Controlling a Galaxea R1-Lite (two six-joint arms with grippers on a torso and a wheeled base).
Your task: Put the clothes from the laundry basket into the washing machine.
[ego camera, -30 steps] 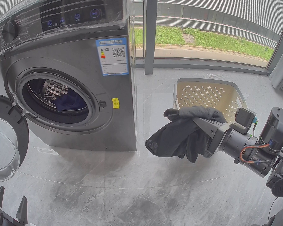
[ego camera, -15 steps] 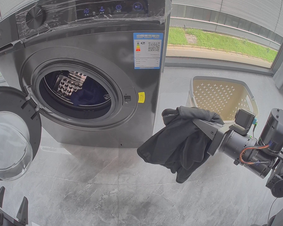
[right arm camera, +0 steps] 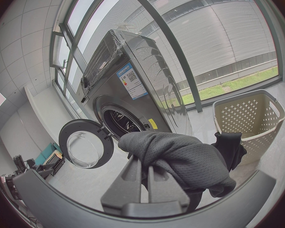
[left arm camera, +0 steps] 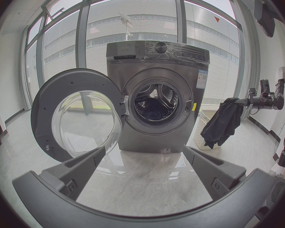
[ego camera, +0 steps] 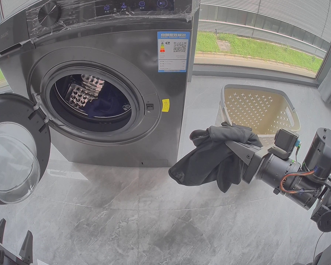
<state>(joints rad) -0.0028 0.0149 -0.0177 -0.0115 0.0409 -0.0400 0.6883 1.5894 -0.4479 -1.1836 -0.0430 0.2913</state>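
The grey washing machine (ego camera: pixel 110 56) stands at the left with its round door (ego camera: pixel 14 148) swung open. Dark blue cloth lies inside the drum (ego camera: pixel 95 100). My right gripper (ego camera: pixel 233 146) is shut on a dark grey garment (ego camera: pixel 209 157), which hangs above the floor between the machine and the beige laundry basket (ego camera: pixel 259 89). In the right wrist view the garment (right arm camera: pixel 180 155) drapes over the closed right gripper (right arm camera: pixel 144 174), in front of the basket (right arm camera: pixel 240 117). My left gripper (ego camera: pixel 13 229) sits low at the near left, open and holding nothing. The left wrist view shows the left gripper (left arm camera: pixel 142 162) facing the machine (left arm camera: pixel 158 95).
Grey marble floor (ego camera: pixel 136 218) lies between me and the machine. A window wall (ego camera: pixel 264 26) runs behind the basket. The open door juts out to the left of the drum opening.
The whole head view has shifted, so the camera moved; the machine now sits nearer the centre. The hanging garment swung, and its lower end rides higher than half a second ago.
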